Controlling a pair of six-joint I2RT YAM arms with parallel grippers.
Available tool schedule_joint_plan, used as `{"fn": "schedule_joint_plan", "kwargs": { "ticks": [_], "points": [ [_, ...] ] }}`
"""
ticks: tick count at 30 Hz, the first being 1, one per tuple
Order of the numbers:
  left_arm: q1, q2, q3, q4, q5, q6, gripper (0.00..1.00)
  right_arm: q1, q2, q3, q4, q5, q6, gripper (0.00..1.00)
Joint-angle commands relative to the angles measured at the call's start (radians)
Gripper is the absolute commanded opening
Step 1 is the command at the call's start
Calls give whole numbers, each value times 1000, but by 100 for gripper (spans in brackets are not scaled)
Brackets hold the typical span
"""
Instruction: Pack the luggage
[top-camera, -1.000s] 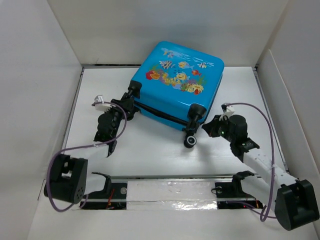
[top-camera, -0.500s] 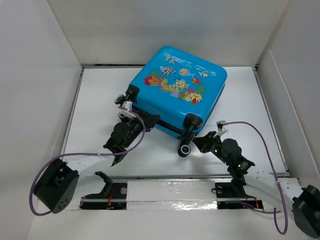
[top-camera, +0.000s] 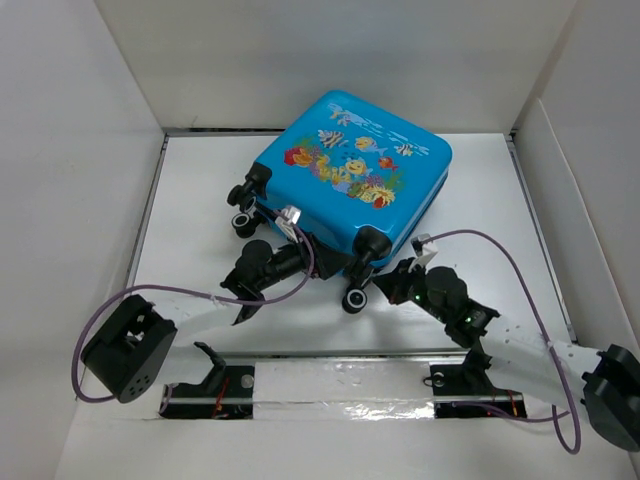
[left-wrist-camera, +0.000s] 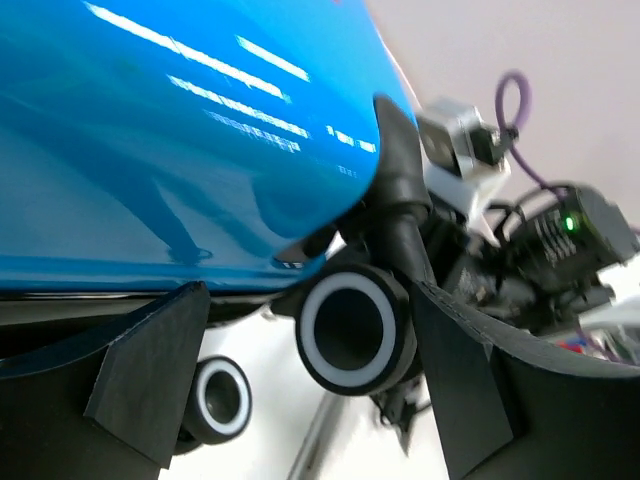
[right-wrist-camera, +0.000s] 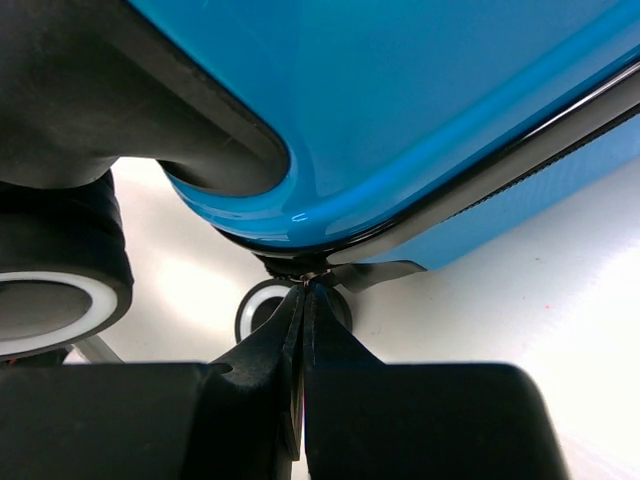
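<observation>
The luggage (top-camera: 350, 170) is a closed bright-blue case with a fish print, lying flat and skewed on the white table. My left gripper (top-camera: 318, 264) reaches in under its near edge and is open. In the left wrist view one black wheel (left-wrist-camera: 355, 330) sits between the fingers (left-wrist-camera: 150, 370), touching neither, and a second wheel (left-wrist-camera: 220, 400) lies farther off. My right gripper (top-camera: 390, 284) is shut at the near corner. Its tips (right-wrist-camera: 303, 287) press against the small metal ring of the zipper on the seam (right-wrist-camera: 480, 180). A grey tab (right-wrist-camera: 385, 272) sticks out to the right of them.
White walls (top-camera: 80, 150) enclose the table on the left, back and right. A taped metal rail (top-camera: 350, 382) runs along the near edge between the arm bases. A purple cable (top-camera: 520, 270) loops over the right arm. The right arm's body (left-wrist-camera: 560, 240) stands just beyond the wheel.
The luggage has slid and turned towards the left. My left gripper moved right along its near edge, closed, then opened again. The right gripper followed to the left, still shut.
</observation>
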Motion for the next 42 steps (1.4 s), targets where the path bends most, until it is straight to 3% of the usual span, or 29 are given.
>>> {"fn": "schedule_joint_plan", "kwargs": {
  "ticks": [1,5,10,16,21,26,30,34,40,42],
  "points": [
    [-34,53,37,104,147,-13,79,-23,-6,74,116,6,-42,0],
    [-118,142,119,92,163,-12,78,-42,-21,89,87,-18,-62,0],
    [-175,223,199,213,179,-92,75,-51,-58,105,16,-35,-69,0],
    [-232,404,461,248,222,-156,71,-25,-124,13,93,-52,30,0],
    [-232,570,780,97,278,-164,65,67,-103,-10,178,87,61,0],
    [-284,646,1053,-150,264,-46,60,76,55,-58,509,179,75,0],
    [-298,617,1022,-251,230,23,67,76,138,-61,674,257,46,0],
    [-253,545,912,-457,163,127,83,23,19,-33,404,284,30,0],
    [-184,432,733,-600,74,256,92,-106,-115,-41,234,206,-8,0],
    [-184,392,735,-701,-33,328,92,-129,-118,-46,225,166,-10,0]
  ]
}}
